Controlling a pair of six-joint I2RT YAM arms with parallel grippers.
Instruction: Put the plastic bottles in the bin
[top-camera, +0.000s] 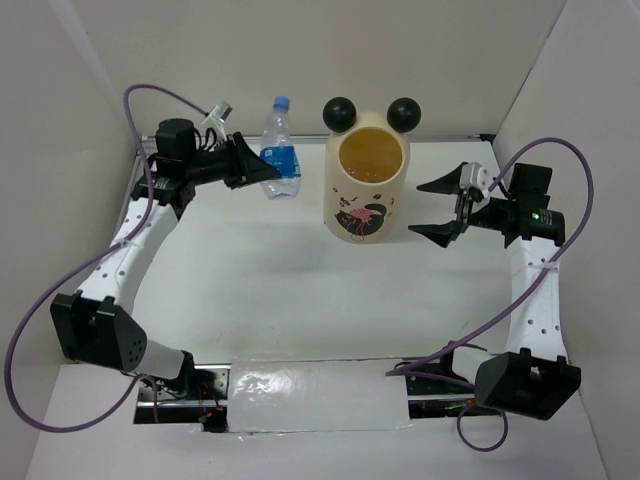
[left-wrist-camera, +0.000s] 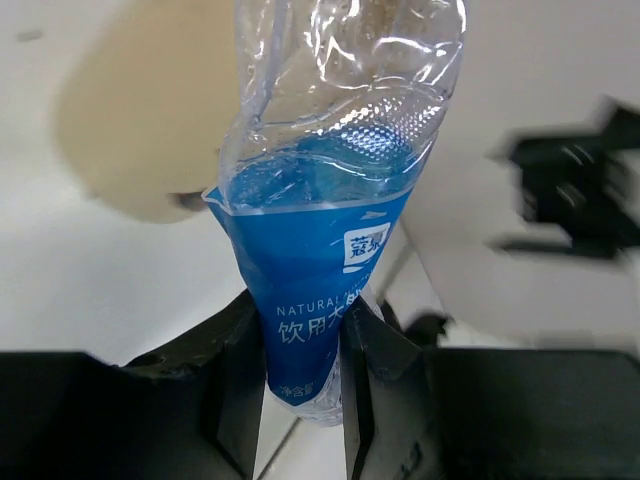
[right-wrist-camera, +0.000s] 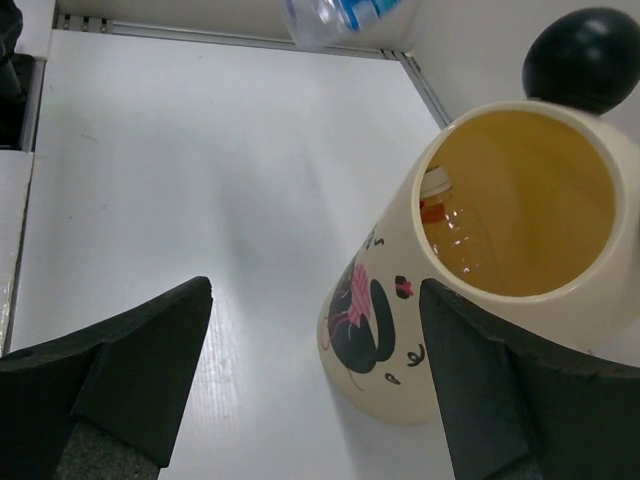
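Left gripper (top-camera: 257, 167) clamped on the blue-label bottle (top-camera: 281, 150), at 10 o'clock of the bin (top-camera: 345, 203). Right gripper (top-camera: 418, 208), fingers spread wide, at 3 o'clock. A second bottle (right-wrist-camera: 455, 235) lies inside.

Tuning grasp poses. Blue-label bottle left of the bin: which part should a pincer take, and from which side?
Probably the lower, labelled body of the blue-label bottle, approached from its left, the side away from the bin. The bottle is roughly upright, cap up, and its clear upper part looks thin and crumpled. The left pincer is shut on it there.
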